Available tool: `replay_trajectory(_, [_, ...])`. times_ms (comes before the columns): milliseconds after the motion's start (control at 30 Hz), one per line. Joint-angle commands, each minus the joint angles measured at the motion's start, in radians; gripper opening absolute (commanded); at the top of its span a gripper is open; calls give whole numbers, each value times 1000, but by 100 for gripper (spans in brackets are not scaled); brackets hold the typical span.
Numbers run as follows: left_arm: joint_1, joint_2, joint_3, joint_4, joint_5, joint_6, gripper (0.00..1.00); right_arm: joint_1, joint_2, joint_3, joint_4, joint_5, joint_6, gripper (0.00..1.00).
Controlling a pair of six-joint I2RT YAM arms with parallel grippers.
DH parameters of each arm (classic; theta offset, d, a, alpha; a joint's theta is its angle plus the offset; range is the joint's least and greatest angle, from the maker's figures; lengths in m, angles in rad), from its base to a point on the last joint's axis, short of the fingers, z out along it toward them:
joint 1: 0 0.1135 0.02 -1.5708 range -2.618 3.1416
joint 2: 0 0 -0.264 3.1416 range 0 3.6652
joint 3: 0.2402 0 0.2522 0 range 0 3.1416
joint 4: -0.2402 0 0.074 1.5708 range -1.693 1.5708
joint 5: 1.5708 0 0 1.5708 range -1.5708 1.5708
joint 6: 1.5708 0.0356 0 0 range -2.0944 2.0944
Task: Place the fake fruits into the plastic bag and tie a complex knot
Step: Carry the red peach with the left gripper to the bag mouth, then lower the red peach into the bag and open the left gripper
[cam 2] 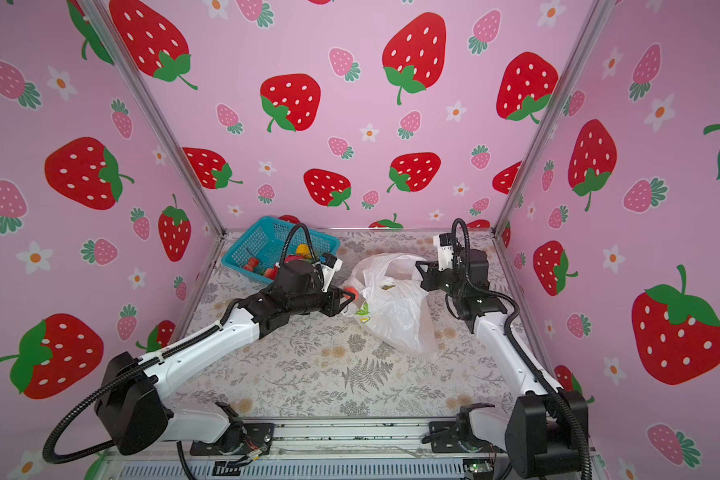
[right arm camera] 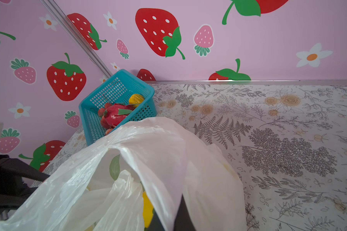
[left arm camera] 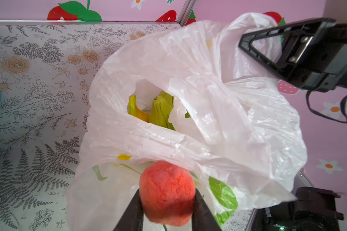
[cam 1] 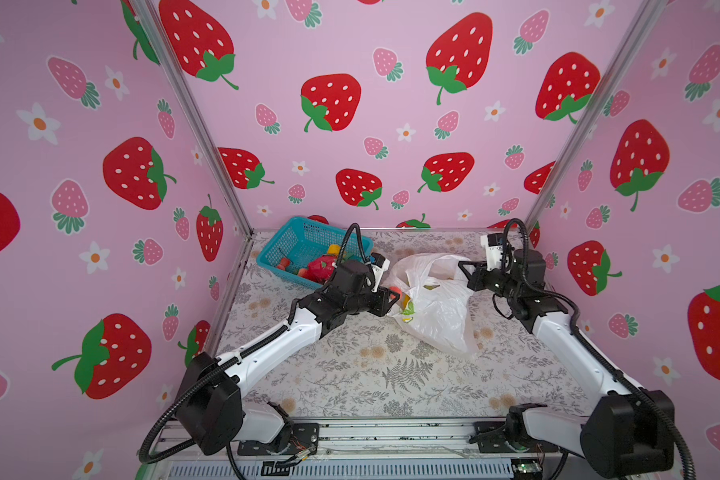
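Observation:
My left gripper (left arm camera: 166,200) is shut on a rough red fake fruit (left arm camera: 166,186) at the near edge of the plastic bag (left arm camera: 208,100); in both top views it (cam 1: 395,297) (cam 2: 350,296) is at the bag's left side. The white bag (cam 1: 437,307) (cam 2: 395,316) gapes open, with green ridged fruits (left arm camera: 160,112) inside. My right gripper (cam 1: 464,268) (cam 2: 420,268) is shut on the bag's far rim and holds it up; in the right wrist view the bag (right arm camera: 148,150) drapes over the fingers. No knot is in view.
A teal mesh basket (cam 1: 285,245) (cam 2: 250,245) (right arm camera: 100,122) stands at the back left corner, just behind my left arm. It holds a pink dragon fruit (right arm camera: 116,116), a yellow lemon (right arm camera: 136,99) and small red fruits. Pink walls close three sides.

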Motion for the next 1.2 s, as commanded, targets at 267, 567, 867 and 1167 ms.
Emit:
replay_trajectory(267, [-2,177,203,-25,7,37,35,-5,5,-5,26,-38,18,0])
replay_trajectory(567, [-2,379,362,69,-71,-137,38,-5,4,-22,26,-38,15,0])
replay_trajectory(867, [-5,429,358,134,-58,-172,57,-5,4,-19,9,-28,0,0])
replay_trajectory(1167, [13,270,214,110,16,-112,69,-5,17,-13,7,-24,-3,0])
